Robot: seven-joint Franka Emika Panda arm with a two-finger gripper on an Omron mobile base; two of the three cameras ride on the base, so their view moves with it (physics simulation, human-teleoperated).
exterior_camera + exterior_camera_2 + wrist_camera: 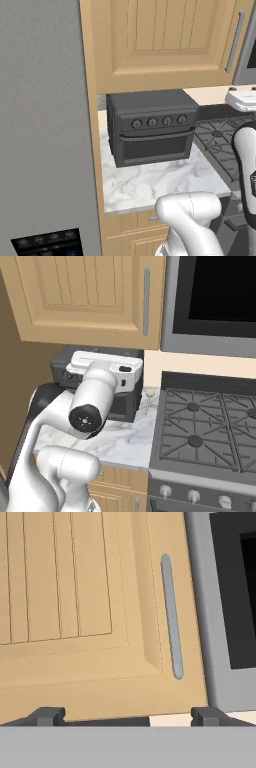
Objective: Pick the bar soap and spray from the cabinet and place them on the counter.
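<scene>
Grey fridge (pixel 45 125) fills the left of the left base view, a dark control panel (pixel 47 243) low on its face; beside it hangs the cabinet (pixel 160 40), tan, its grooved door shut, the grey bar handle (pixel 235 42) upright near the door's right edge; the same door (pixel 85 296) and handle (pixel 146 301) appear in the right base view, and close up in the hand view, door (pixel 75 612) and handle (pixel 171 617); the soap and spray cannot be seen, the door being shut; right of the cabinet sits a microwave (pixel 215 301) with a black window, above the dark stove (pixel 205 431) with its grates; below the cabinet lies the counter (pixel 150 185), white marble with grey veins, carrying a dark toaster oven (pixel 150 127) with four knobs, set toward the back; wooden drawers (pixel 130 225) lie under the counter; the white arm (pixel 90 401) rises in front of the oven; the gripper (pixel 129 716) faces the door's lower right corner, jaws wide apart, holding nothing, the fingertips (pixel 47 716) short of the door.
</scene>
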